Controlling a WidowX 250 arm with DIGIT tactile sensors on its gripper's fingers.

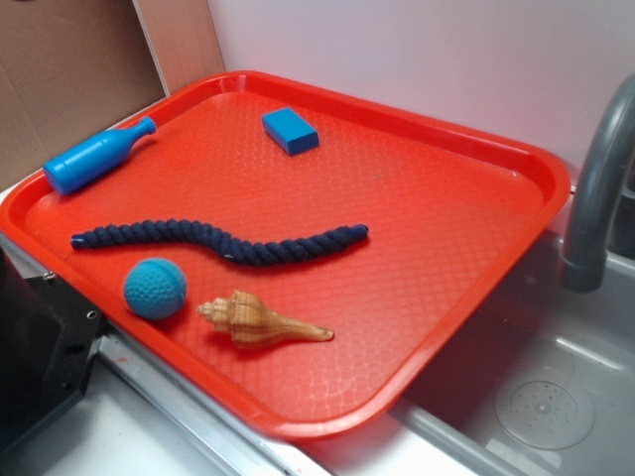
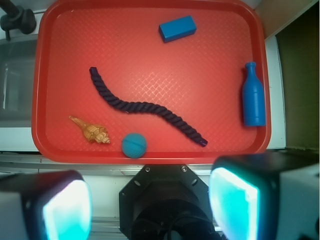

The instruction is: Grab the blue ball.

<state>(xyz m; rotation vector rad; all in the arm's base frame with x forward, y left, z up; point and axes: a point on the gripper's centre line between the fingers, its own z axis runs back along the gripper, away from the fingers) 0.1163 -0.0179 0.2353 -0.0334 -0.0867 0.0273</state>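
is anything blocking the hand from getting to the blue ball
Nothing visible does. The blue ball sits alone near the tray's front rim, nearest the hand. The seashell lies beside it, apart, and the rope lies behind it.

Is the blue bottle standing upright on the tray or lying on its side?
Lying on its side. The blue bottle rests lengthwise on the red tray, its neck pointing toward the blue block.

Red tray sits on steel sink counter, filling most of it; tray's right corner overhangs basin w/ drain, near grey faucet.
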